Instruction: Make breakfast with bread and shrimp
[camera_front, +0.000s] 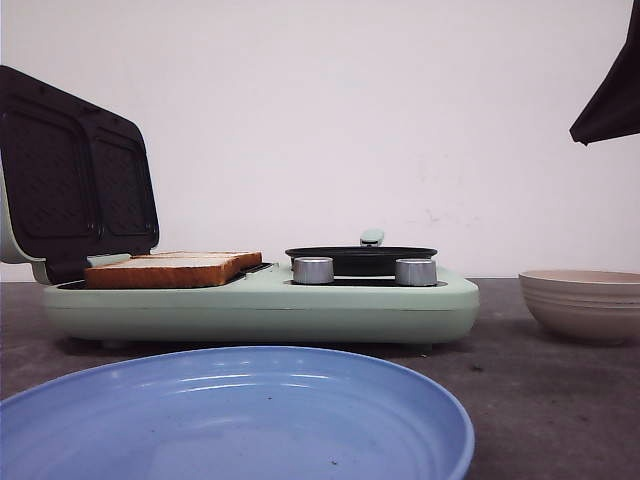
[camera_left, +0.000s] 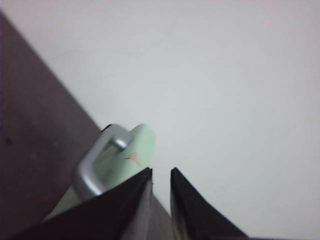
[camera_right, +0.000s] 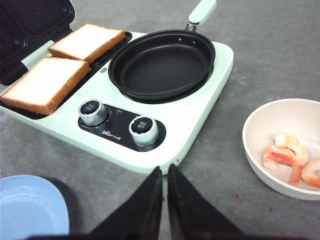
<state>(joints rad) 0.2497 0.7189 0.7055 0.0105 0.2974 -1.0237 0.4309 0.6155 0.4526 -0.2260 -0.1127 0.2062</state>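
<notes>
Two square slices of white, brown-crusted bread (camera_right: 65, 62) lay on the open mint-green sandwich maker (camera_right: 200, 95). Pink-orange shrimp (camera_right: 285, 152) sat in the beige ceramic bowl (camera_right: 260, 150), well apart from the empty black pan (camera_right: 160, 67). Right gripper (camera_right: 165, 172) and left gripper (camera_left: 161, 172) were both nearly closed, holding nothing. Judged step: fetching shrimp; next move needs wider jaws.

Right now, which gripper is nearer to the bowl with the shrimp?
Right. The right gripper hangs over the table in front of the breakfast maker, with the bowl of shrimp just beside it. The left gripper is at the machine's raised lid.
</notes>
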